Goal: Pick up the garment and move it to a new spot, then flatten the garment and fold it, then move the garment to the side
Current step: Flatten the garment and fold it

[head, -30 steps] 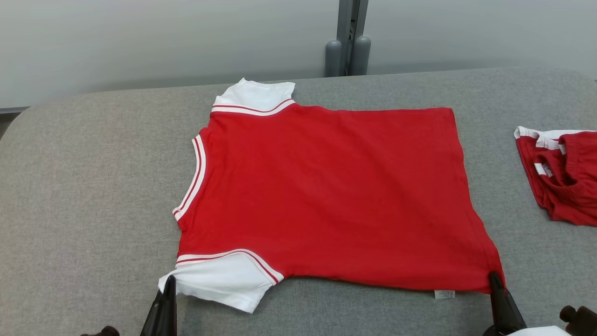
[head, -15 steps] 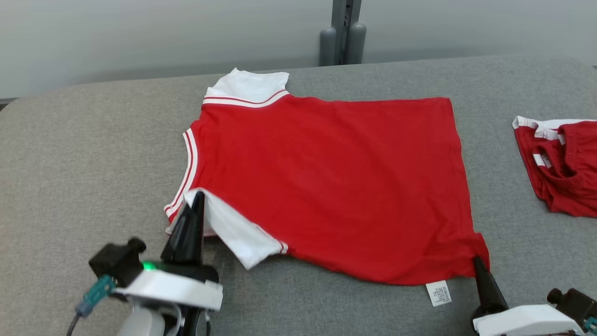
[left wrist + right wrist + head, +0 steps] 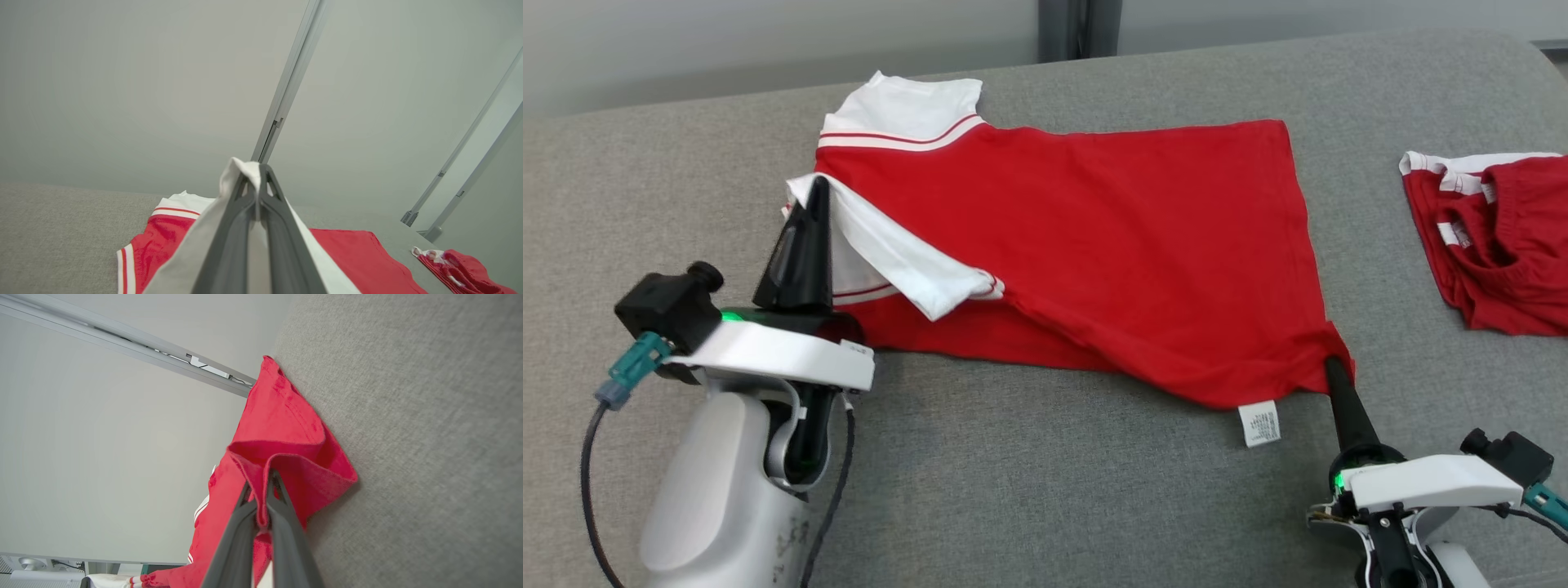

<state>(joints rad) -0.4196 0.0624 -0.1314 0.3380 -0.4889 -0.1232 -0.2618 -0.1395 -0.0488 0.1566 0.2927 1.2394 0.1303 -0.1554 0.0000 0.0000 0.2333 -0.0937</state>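
Note:
The garment (image 3: 1094,229) is a red T-shirt with white sleeves, spread on the grey table (image 3: 1029,490). My left gripper (image 3: 817,186) is shut on the near white sleeve, lifted and carried over the shirt's collar side. In the left wrist view the white sleeve cloth (image 3: 239,173) drapes over the left gripper (image 3: 258,169). My right gripper (image 3: 1331,365) is shut on the near hem corner, raised a little off the table. The right wrist view shows the right gripper (image 3: 261,477) pinching the folded red hem (image 3: 286,433). A white care label (image 3: 1259,423) hangs from the hem.
A second red and white garment (image 3: 1494,245) lies crumpled at the table's right edge. A grey post (image 3: 1078,28) stands against the pale wall behind the table. Bare grey table lies left of the shirt and along the near edge.
My left gripper has carried the shirt's near sleeve away from me, lifting it over the body; the left sleeve now lies over the collar side. The head camera has tilted down.

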